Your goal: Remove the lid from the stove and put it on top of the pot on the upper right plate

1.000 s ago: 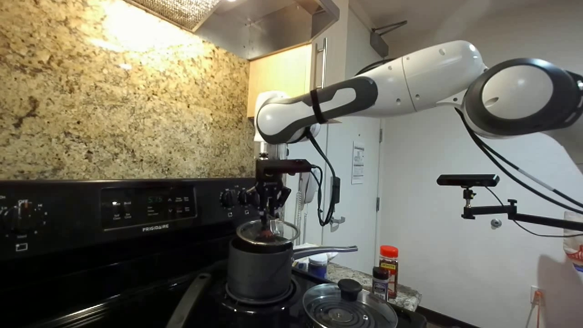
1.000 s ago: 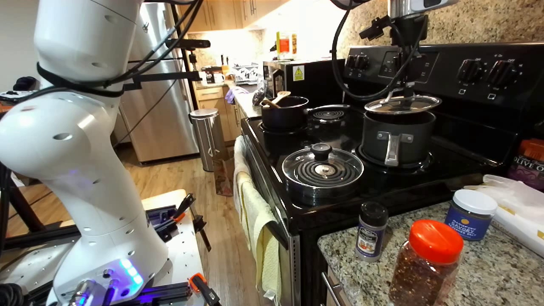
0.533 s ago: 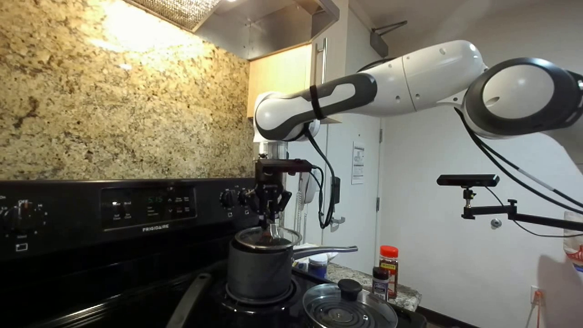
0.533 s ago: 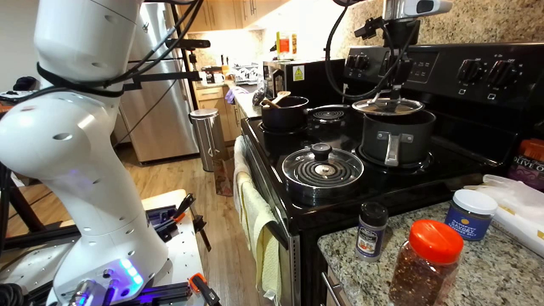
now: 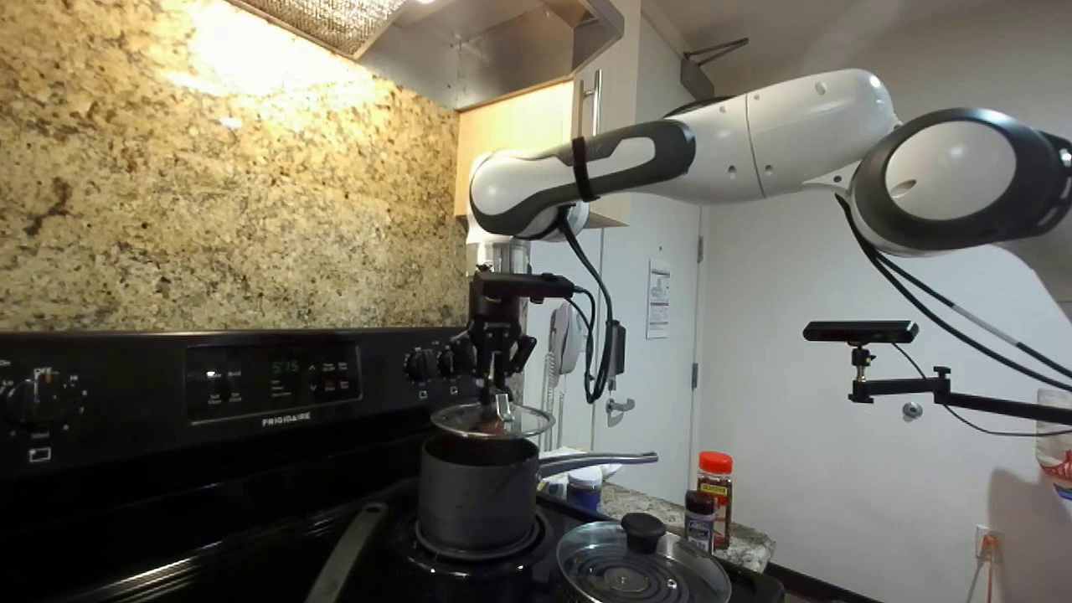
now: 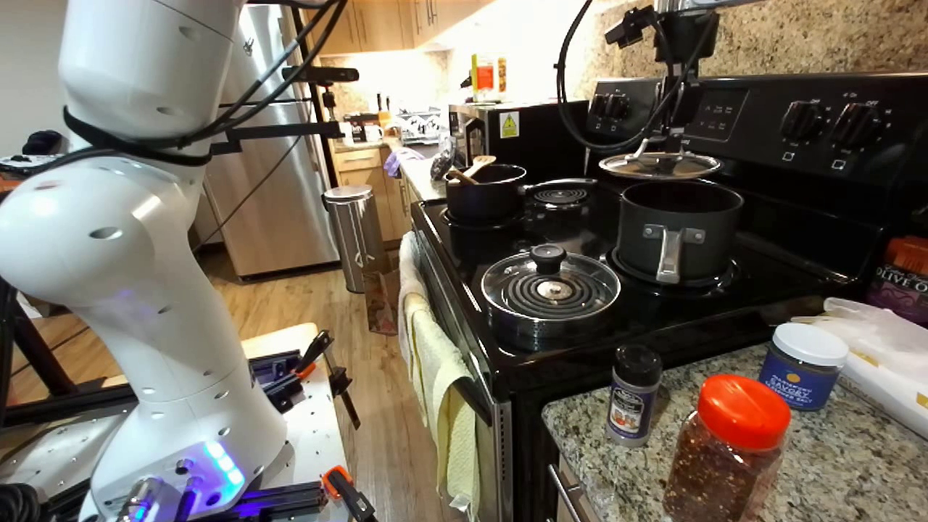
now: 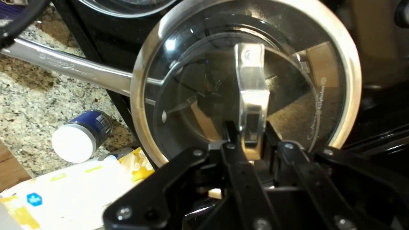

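Note:
My gripper (image 7: 251,129) is shut on the silver strap handle (image 7: 254,95) of a round glass lid (image 7: 204,80) with a metal rim. One finger stands on each side of the handle. The lid hangs roughly level above the dark grey pot (image 5: 477,498), with a gap between them in both exterior views. The pot (image 6: 681,235) stands on the back right burner, its silver handle pointing at the counter. In an exterior view the lid (image 6: 638,167) sits a little left of the pot's opening. A different glass lid with a black knob (image 6: 549,257) lies over the front right burner.
A dark pot with wooden utensils (image 6: 482,199) stands on the front left burner. The control panel (image 5: 272,381) rises behind the burners. A red-capped jar (image 6: 728,464), a black-capped jar (image 6: 633,399) and a white-capped jar (image 6: 806,370) stand on the right counter.
The held lid first came down to the pot's rim and shifted sideways, left in an exterior view. Since then the gripper and lid have risen off the pot. The pot has not moved.

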Controlling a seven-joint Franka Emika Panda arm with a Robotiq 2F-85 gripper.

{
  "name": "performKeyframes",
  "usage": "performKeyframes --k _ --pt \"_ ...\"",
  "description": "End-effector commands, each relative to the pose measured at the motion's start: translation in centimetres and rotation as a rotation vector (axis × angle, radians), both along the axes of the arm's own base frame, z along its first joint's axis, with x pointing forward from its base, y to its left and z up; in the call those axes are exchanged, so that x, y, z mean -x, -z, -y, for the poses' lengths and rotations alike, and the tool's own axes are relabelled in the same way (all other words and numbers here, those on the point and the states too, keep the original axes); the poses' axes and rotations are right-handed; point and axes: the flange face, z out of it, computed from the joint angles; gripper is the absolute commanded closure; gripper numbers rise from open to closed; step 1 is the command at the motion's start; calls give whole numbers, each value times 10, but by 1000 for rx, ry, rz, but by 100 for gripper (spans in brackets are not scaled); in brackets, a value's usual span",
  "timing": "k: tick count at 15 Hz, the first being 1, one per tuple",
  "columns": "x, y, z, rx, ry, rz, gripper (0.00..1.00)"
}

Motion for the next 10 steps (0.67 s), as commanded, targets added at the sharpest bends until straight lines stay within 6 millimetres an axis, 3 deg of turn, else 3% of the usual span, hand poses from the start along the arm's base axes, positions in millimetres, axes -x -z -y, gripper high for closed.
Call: performKeyframes --k 1,9,10 --pt "-3 -16 1 -21 13 -14 95" --pt "-9 -19 0 -29 17 -7 95" --pt "-5 -10 -2 -1 -2 -20 95"
